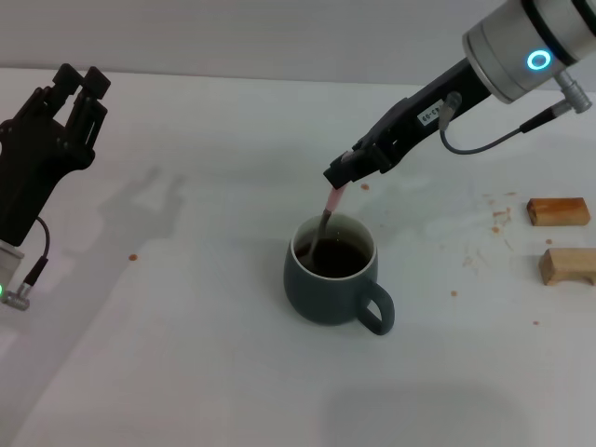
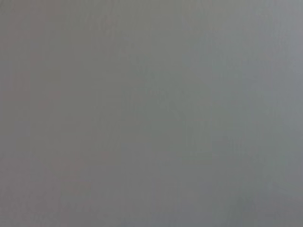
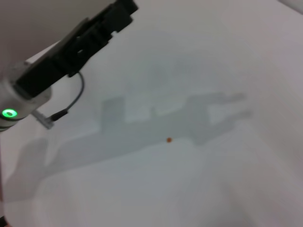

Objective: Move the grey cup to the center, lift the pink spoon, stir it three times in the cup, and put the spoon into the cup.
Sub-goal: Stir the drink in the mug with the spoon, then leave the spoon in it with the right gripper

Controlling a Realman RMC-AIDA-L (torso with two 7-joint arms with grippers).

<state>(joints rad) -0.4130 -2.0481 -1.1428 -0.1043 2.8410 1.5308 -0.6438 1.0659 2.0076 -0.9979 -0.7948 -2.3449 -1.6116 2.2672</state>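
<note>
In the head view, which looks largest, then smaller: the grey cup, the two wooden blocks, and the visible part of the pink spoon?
1. Grey cup, clearly largest.
2. The two wooden blocks and look alike; the nearer one is cut by the frame edge, so unranked.
3. Pink spoon, held by the right claw.

Looks like a robot test bench in a lab rather than a home or kitchen. Plain white table (image 1: 186,372) filling most of the head view, bare of cloth, dishes or appliances. Two black robot arms reaching in from the left and right, with exposed cables and glowing status rings. Only staged props: one grey cup (image 1: 331,279) near the middle and two small tan wooden blocks (image 1: 559,212) at the right edge. A few brown specks and crumbs (image 1: 498,216) scattered on the white surface.
</note>
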